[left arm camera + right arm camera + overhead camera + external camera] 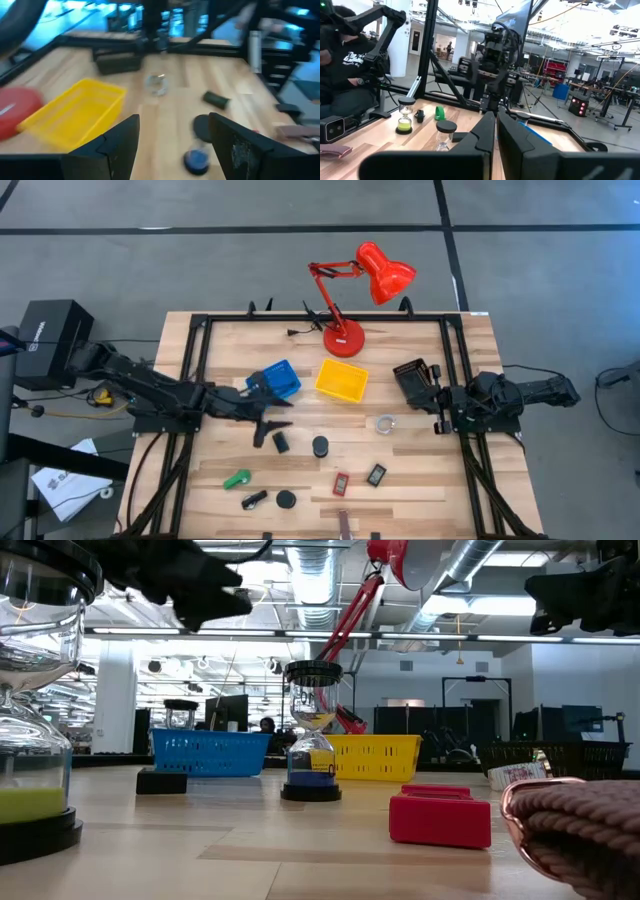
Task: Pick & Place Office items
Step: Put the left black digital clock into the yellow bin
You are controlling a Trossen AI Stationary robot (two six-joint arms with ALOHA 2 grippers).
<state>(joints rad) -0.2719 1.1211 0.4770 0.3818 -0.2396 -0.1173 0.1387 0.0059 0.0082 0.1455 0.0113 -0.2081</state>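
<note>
Judging from how things lie, the sorting has hardly begun: the blue tray [277, 378] and the yellow tray [341, 379], side by side just in front of the red desk lamp's base [344, 338] toward the far edge of the tabletop, hold just one hourglass, in the blue one, while every other office item sits loose on the wood

The left gripper [270, 423] hangs over the middle of the tabletop on its left half, just in front of the blue tray; its fingers stand wide apart with nothing between them, and the left wrist view looks through the gap at a black-capped hourglass on the planks. Just on the near side of it lies a small dark block [281, 442], and a black-capped hourglass [320, 446] stands a little to the right of that. A clear ring [386, 423] rests right of centre, near the right arm

Nearer the front edge are a green clip [237, 478], a small black piece [253, 500], a second black-capped hourglass [286, 499], a red rectangle [341, 483] and a dark grey block [376, 474], all apart from one another. Something pinkish [343, 524] lies at the very front edge; I cannot tell what it is

The right gripper [441, 411] waits at the right edge of the tabletop, fingers pressed together and empty. All these pieces seem left to move, the dark block likely first
</note>
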